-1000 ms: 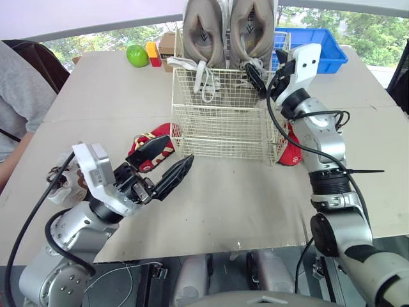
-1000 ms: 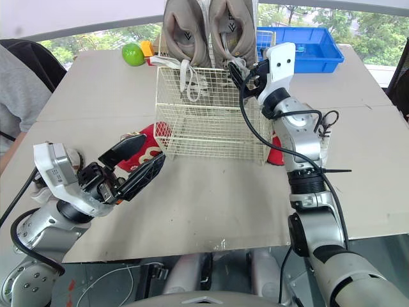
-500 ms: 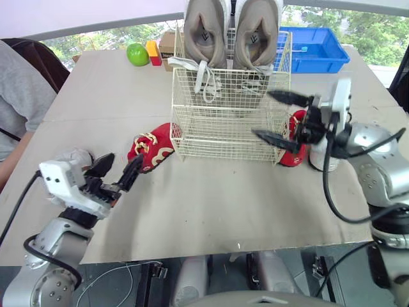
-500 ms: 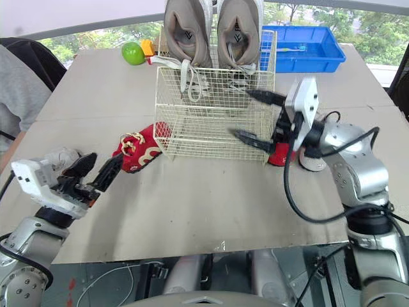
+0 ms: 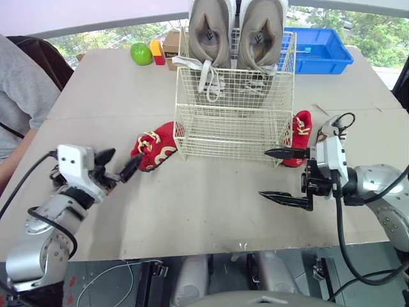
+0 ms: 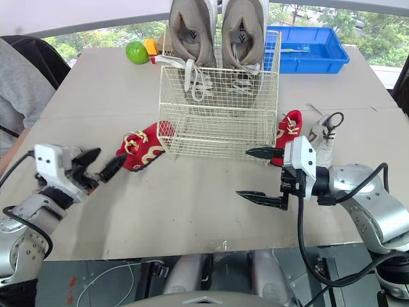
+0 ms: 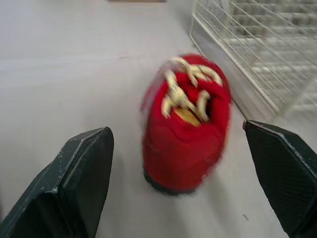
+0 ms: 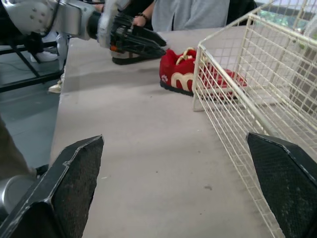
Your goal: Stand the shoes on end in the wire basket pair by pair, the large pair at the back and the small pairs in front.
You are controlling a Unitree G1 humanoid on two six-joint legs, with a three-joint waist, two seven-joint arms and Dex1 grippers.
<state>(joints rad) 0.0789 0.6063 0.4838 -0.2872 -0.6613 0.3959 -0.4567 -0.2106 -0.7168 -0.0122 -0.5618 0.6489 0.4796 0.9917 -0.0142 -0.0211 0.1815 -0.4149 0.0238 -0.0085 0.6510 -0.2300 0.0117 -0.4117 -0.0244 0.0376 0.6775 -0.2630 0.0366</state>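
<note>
Ahead of the left gripper [image 5: 120,162] a red shoe [image 5: 153,146] blocks the path. The wire basket [image 5: 230,121] walls the side just beyond the right gripper [image 5: 263,173]. Between both grippers lies bare table [image 5: 198,204].

My left gripper [image 5: 119,164] sits low on my left, fingers spread, holding nothing; my right gripper [image 5: 263,173] hovers on my right, fingers wide apart and empty, pointing inward.

We see the large shoes [image 5: 208,32] cut off at the top, the person [image 5: 19,96] at the left edge, and the basket [image 5: 230,128] hiding part of one red shoe [image 5: 301,125].
</note>
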